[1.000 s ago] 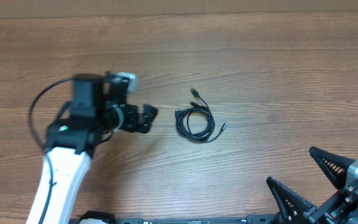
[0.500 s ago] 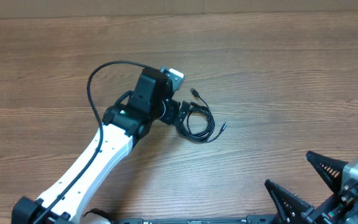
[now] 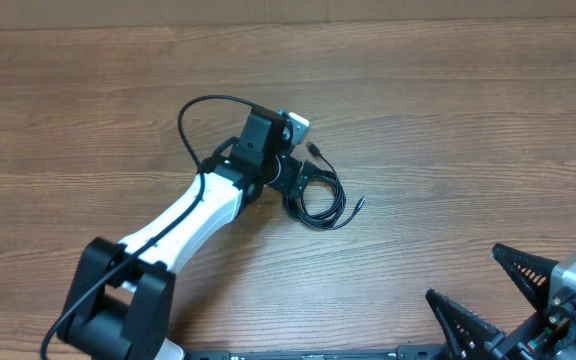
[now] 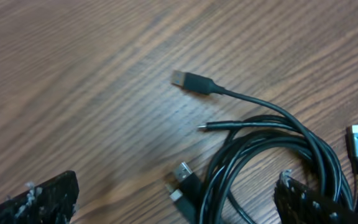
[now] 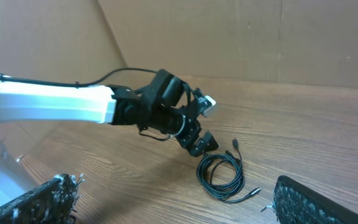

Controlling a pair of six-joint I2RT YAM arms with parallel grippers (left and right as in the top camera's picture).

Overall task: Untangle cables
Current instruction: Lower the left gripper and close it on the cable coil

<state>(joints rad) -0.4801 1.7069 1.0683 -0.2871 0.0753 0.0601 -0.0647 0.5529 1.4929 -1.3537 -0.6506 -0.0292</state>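
Diagonally the left arm (image 3: 203, 205) reaches across the counter (image 3: 448, 120), left claw (image 4: 179, 186) spread wide over the coiled cables (image 4: 197, 83); right claw (image 3: 498, 290) gapes, well apart.

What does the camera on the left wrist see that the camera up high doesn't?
Only the left wrist view shows the plugs up close: a flat black USB plug sticking out from the loops, and a silvery tip at the right edge. Only the overhead view shows the white left arm reaching in and the open right claw at the near edge. Both show the coil of thin black cables lying on the brown wooden table.
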